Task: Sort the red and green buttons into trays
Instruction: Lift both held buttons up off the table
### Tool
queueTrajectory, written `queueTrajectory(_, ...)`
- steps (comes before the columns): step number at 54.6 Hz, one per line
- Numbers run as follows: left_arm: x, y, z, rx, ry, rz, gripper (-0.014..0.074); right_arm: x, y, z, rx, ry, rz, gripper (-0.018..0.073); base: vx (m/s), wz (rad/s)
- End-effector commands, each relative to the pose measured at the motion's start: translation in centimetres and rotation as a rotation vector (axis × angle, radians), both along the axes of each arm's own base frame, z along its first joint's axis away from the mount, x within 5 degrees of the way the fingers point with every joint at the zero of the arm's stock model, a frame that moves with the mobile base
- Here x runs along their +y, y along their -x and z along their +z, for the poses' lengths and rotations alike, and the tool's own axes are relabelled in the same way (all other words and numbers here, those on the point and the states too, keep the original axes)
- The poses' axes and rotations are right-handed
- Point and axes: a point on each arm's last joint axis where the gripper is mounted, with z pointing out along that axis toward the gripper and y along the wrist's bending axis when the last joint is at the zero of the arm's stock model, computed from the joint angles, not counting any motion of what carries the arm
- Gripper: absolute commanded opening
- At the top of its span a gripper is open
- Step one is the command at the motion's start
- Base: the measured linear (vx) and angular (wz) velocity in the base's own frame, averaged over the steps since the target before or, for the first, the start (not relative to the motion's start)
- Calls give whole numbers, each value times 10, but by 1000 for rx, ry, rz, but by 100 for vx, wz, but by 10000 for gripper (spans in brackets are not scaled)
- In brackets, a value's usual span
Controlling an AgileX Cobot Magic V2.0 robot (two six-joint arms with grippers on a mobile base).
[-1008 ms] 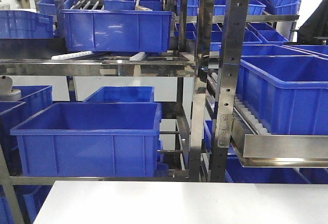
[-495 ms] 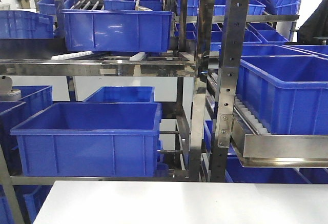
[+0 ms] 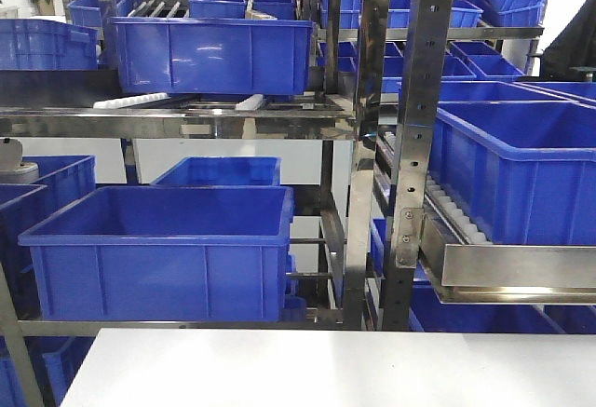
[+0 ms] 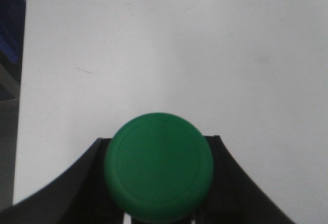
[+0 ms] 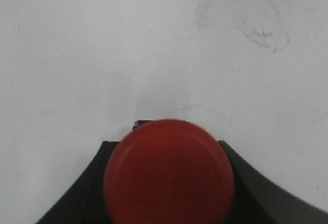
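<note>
In the left wrist view a round green button [image 4: 159,166] sits between the black jaws of my left gripper [image 4: 159,183], which are closed against its sides, above the white table [image 4: 179,44]. In the right wrist view a round red button [image 5: 169,172] sits the same way between the black jaws of my right gripper [image 5: 169,188], over the white table [image 5: 154,44]. Neither gripper shows in the front view. No sorting tray is visible in either wrist view.
The front view shows a steel rack [image 3: 410,146] with several blue bins, a large one at lower left [image 3: 158,249] and one at right [image 3: 521,165]. The white table's far edge [image 3: 326,332] runs below them. The table's left edge [image 4: 23,80] shows in the left wrist view.
</note>
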Motion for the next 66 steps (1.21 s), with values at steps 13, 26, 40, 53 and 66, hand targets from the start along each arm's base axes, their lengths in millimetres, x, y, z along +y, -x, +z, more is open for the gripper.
queueTrajectory(13,-4,-10,27,-194,52,-4,-6,-1,-11,21,-143,15,17,-15,0,0)
queueTrajectory(26,-2,-3,62,-336,90,-5,-6,0,-5,61,-318,77,69,-12,0,0)
queueTrajectory(40,2,14,104,-484,151,3,-6,35,15,118,-583,105,246,-10,0,0)
queueTrajectory(53,1,20,170,-571,111,-61,-6,77,32,164,-769,8,408,-9,0,0)
queueTrajectory(66,5,33,231,-720,156,-47,-6,97,31,228,-904,-46,468,-9,0,0)
